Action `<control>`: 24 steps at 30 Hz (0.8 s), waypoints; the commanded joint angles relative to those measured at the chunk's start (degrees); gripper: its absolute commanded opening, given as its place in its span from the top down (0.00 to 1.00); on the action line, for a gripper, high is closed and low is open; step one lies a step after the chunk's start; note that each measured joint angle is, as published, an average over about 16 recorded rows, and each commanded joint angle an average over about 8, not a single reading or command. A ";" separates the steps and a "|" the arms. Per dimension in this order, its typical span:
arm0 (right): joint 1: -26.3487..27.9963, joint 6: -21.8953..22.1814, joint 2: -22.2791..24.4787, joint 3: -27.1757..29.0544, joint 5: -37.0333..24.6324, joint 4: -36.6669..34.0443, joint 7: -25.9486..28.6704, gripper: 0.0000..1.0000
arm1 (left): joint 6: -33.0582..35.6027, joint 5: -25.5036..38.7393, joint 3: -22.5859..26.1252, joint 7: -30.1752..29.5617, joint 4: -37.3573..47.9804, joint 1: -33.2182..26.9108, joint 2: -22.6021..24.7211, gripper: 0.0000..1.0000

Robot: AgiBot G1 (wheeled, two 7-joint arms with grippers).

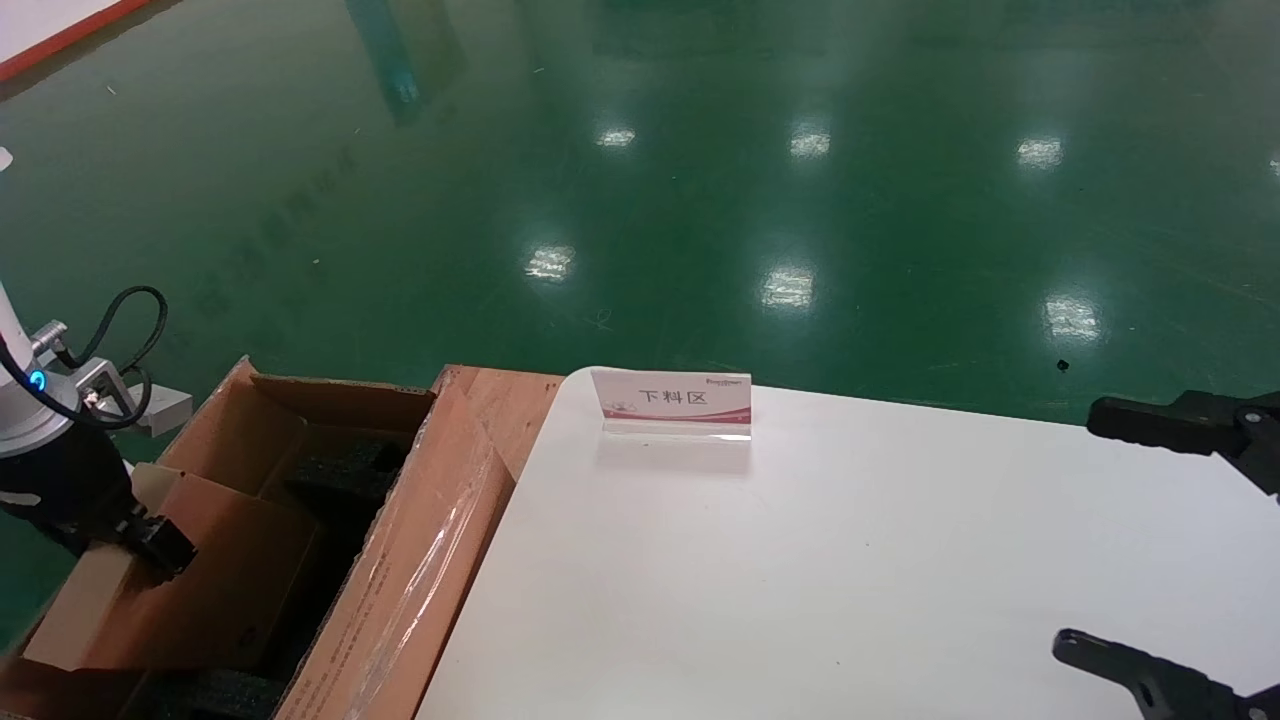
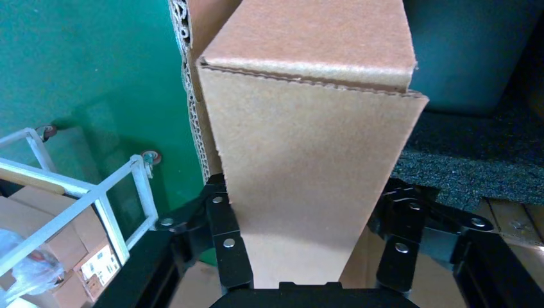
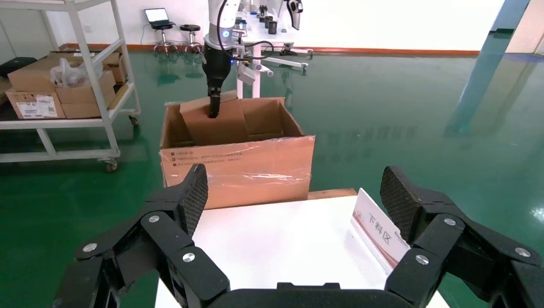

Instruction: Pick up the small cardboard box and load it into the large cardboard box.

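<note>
Small cardboard box is still in the left gripper, tilted, lower end already down inside the large cardboard box. In the left wrist view the fingers are at both broad faces of the slim box, but the jaws are opening to let go of it.

Key relation: the box sticks straight out from the claw, long axis running down into the carton along its length, toward the black foam padding. It sits against the carton's outer wall, away from the taped flap. Can't tell from the head view whether the lower edge is touching foam or hanging just above it; that part is hidden by the box itself.

Judgement: loading is nearly done, what's left is to finish letting go. Risk is the lower corner catching on a foam edge.

Right gripper is parked over the white table, jaws spread wide, holding nothing, well apart from the carton. A sign stand is on the table.
</note>
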 commanded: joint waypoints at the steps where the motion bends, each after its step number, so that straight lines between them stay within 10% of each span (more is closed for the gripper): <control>1: 0.00 0.00 0.00 0.00 0.00 0.00 0.00 0.00 | 0.02 0.06 0.02 -0.01 -0.08 -0.05 -0.03 0.00; 24: 0.02 -0.01 0.00 -0.03 0.01 -0.04 -0.02 0.00 | -1.92 1.69 -1.72 3.74 -7.50 -10.00 4.20 0.00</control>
